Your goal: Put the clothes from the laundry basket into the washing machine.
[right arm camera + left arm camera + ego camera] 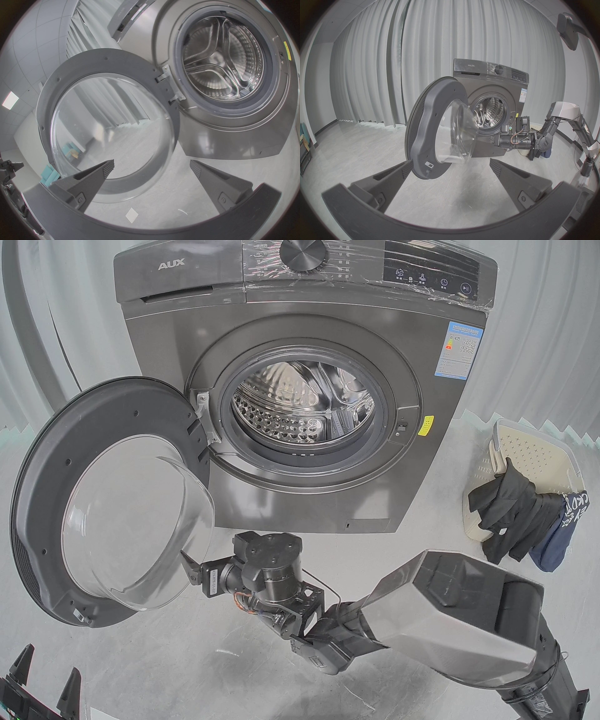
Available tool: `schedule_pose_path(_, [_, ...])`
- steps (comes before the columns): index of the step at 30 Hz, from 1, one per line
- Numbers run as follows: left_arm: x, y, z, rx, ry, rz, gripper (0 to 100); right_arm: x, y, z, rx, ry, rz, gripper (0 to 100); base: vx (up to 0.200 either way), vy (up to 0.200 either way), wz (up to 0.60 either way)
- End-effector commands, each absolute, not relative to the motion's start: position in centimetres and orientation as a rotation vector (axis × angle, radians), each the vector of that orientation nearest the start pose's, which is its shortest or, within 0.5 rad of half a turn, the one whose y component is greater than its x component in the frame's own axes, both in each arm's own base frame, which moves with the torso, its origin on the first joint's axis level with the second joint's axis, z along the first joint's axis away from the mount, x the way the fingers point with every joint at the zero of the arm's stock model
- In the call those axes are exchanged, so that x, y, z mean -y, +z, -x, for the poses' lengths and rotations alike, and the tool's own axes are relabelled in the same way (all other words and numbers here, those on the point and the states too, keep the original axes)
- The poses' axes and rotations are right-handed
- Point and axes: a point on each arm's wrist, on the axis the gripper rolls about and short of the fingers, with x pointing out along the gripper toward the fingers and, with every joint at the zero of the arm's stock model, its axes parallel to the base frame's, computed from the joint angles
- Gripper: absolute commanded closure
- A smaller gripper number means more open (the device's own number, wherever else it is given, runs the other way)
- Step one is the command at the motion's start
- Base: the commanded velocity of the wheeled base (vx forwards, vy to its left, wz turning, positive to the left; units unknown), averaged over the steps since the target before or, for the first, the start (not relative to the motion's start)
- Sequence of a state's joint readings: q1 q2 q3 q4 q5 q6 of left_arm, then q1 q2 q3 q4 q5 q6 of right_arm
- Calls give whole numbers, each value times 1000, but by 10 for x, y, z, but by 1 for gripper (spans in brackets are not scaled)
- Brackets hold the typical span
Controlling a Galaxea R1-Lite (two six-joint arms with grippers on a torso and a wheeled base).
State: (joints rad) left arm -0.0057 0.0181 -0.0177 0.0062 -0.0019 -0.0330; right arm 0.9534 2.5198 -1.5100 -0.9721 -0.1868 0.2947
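Observation:
The grey washing machine stands ahead with an empty steel drum. Its round door is swung wide open to the left. At the right, a cream laundry basket leans on the floor. Dark clothes and a blue garment hang over its rim. My right gripper is low in front of the machine, close to the door's glass bowl. It is open and holds nothing. My left gripper is at the lower left, open and holding nothing.
Pale curtains hang behind the machine. Bare grey floor lies between me and the machine. The open door takes up the space at the front left. A small white scrap lies on the floor below the door.

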Motion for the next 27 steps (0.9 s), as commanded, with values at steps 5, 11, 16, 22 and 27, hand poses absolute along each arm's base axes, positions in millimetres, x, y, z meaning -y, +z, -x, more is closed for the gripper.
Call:
schedule_pose_path(5, [0, 76, 22, -23, -7, 32, 0, -404, 70, -302, -116, 734, -278, 0, 0, 0, 0])
schedule_pose_path(11, [0, 76, 22, -22, -7, 24, 0, -364, 108, -296, -106, 695, -272, 0, 0, 0, 0])
schedule_pose_path(16, [0, 76, 22, -8, -5, 14, 0, -285, 138, -267, -88, 632, -203, 0, 0, 0, 0])
schedule_pose_path(22, [0, 75, 22, -9, -3, 6, 0, -187, 178, -214, -2, 562, -169, 0, 0, 0, 0])
schedule_pose_path(27, [0, 75, 22, -9, -3, 6, 0, -118, 194, -171, 78, 482, -151, 0, 0, 0, 0])
